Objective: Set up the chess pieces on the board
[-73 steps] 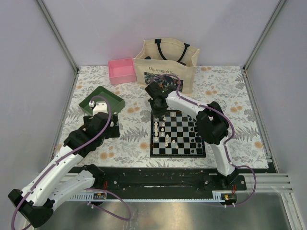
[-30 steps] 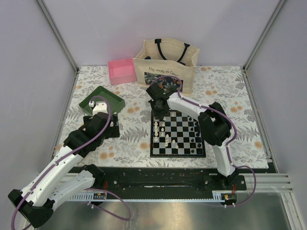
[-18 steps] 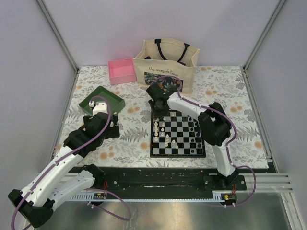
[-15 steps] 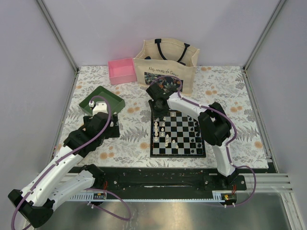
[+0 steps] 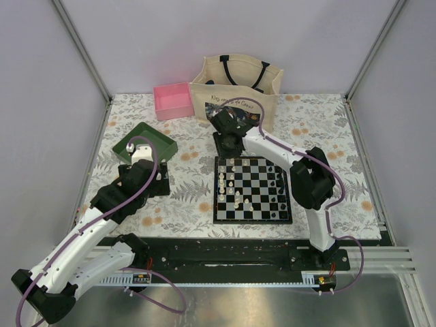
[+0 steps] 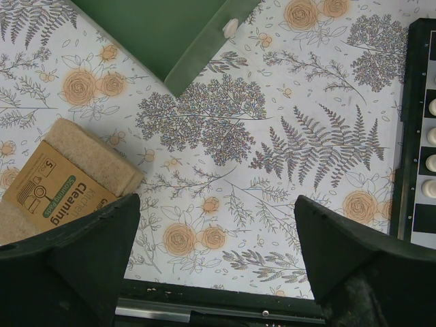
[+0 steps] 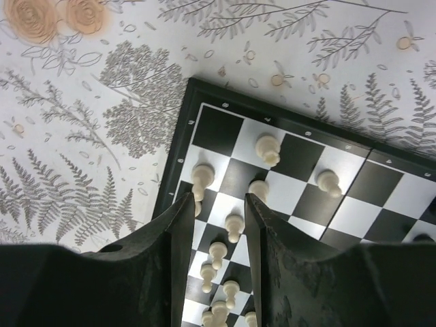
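Note:
The board (image 5: 253, 191) lies flat at mid-table. Cream-white chess pieces (image 5: 235, 189) stand along its left columns, and black ones (image 5: 278, 181) crowd its right side. My right gripper (image 5: 227, 148) hovers over the board's far-left corner. In the right wrist view it (image 7: 214, 204) is open and empty, with white pieces (image 7: 234, 225) on the squares below between its fingers (image 7: 178, 235). My left gripper (image 5: 155, 182) is open and empty over the tablecloth, left of the board. It (image 6: 214, 228) holds nothing in the left wrist view, where the board's edge (image 6: 413, 129) shows at the right.
A green tray (image 5: 144, 141) sits at the far left, with its corner in the left wrist view (image 6: 178, 41). A pink box (image 5: 174, 100) and a cream tote bag (image 5: 235, 88) stand at the back. A packed sponge (image 6: 63, 182) lies beside the left finger.
My right gripper has drawn back from the board's far-left corner toward the bag, uncovering white pieces on the corner squares. The left arm has not moved.

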### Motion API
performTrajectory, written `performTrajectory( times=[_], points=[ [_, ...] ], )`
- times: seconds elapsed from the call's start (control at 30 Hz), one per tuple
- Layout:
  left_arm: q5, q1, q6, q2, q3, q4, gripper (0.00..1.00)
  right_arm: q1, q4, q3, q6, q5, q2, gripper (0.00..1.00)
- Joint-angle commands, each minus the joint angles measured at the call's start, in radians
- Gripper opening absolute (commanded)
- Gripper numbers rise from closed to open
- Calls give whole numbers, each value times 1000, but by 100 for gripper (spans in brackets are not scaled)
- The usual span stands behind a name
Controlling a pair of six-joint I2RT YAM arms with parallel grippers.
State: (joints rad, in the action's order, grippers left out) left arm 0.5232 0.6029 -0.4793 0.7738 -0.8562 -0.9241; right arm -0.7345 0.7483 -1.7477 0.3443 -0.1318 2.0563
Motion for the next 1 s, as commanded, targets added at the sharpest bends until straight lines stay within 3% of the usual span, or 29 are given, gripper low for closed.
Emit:
performTrajectory(
  times=[0.0,0.97],
  points=[
    [11,-3,-4,-7,-24,24,99,41,-1,-36,4,-35,-30,44],
    [12,-3,-2,5,-24,24,99,87,19,-81,7,6,107,42]
  ],
)
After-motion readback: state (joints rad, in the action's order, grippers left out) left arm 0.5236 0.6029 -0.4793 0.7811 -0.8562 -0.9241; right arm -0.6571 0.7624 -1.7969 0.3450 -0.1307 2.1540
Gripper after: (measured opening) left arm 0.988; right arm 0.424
